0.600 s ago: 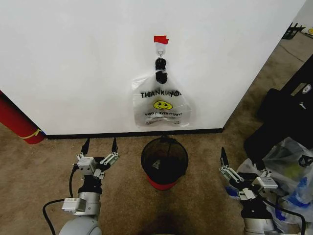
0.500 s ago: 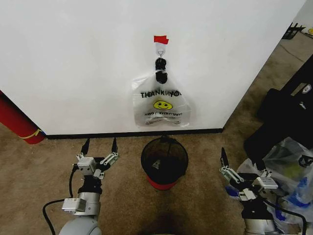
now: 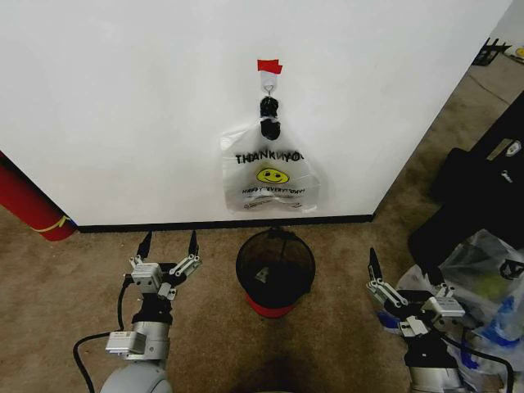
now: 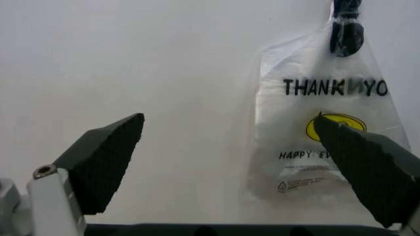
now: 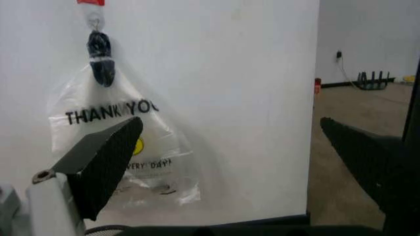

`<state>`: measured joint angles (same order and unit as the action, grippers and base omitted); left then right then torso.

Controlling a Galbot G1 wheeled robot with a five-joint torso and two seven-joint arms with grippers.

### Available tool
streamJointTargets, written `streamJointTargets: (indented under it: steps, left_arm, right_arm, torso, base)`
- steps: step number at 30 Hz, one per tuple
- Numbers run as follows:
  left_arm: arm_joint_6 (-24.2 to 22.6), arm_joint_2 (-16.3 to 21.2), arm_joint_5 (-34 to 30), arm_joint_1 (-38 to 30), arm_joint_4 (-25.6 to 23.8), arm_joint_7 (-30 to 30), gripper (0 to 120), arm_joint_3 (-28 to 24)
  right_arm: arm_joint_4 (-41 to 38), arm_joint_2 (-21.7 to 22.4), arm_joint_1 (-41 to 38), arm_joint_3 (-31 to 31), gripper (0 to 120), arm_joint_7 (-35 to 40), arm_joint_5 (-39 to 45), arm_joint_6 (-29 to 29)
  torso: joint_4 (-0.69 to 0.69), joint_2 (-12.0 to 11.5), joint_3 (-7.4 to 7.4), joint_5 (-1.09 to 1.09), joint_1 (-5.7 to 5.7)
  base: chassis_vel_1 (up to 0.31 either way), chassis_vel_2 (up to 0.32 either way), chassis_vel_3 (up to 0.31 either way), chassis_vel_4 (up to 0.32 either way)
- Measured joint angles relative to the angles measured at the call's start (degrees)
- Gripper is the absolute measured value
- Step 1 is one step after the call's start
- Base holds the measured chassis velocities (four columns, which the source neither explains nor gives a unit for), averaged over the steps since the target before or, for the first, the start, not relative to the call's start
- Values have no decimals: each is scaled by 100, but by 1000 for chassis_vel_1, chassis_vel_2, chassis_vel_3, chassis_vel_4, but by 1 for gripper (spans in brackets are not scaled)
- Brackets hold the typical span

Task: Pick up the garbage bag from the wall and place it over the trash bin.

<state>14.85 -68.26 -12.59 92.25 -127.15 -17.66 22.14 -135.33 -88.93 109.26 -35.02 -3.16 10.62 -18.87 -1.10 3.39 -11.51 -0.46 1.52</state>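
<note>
The garbage bag is a thin translucent white bag with black "THANK YOU" lettering and a yellow smiley. It hangs by its knotted black top from a small hook under a red tape strip on the white wall. The bag also appears in the left wrist view, and in the right wrist view the bag hangs to one side. Directly below stands the trash bin, black mesh with a red base. My left gripper is open, low and left of the bin. To the bin's right, my right gripper is open.
A black baseboard runs along the wall's foot above brown carpet. A red cylinder leans at the far left. Bulky clear sacks and a black case crowd the right side, close to my right arm. The wall ends at a corner.
</note>
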Motion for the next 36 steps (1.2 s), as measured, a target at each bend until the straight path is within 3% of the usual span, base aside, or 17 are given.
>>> streamJointTargets:
  steps: [9, 14, 17, 24, 36]
  left_arm:
    - [-198, -27, -49, 51, -146, 0, 100, -46]
    - [-259, -34, 29, 84, -186, -5, 100, -61]
    - [-269, -34, 61, 102, -218, -5, 100, -73]
    - [-294, -37, 103, 131, -274, -9, 100, -84]
    - [-286, -72, 111, 135, -280, -18, 100, -90]
  right_arm:
    - [-31, 60, 41, 23, 100, 123, -97, 152]
    - [-177, 212, 75, 200, 100, 817, -1110, 492]
    - [-260, 300, 54, 245, 100, 951, -1244, 725]
    - [-456, 330, 33, 160, 100, 683, -557, 1329]
    - [-468, 418, 33, 84, 100, 412, -305, 1257]
  torso:
    - [0, 0, 0, 0, 0]
    - [0, 0, 0, 0, 0]
    - [0, 0, 0, 1, 0]
    - [0, 0, 0, 0, 0]
    - [0, 0, 0, 0, 0]
  base:
    - [0, 0, 0, 0]
    - [0, 0, 0, 0]
    - [0, 0, 0, 0]
    - [0, 0, 0, 0]
    - [0, 0, 0, 0]
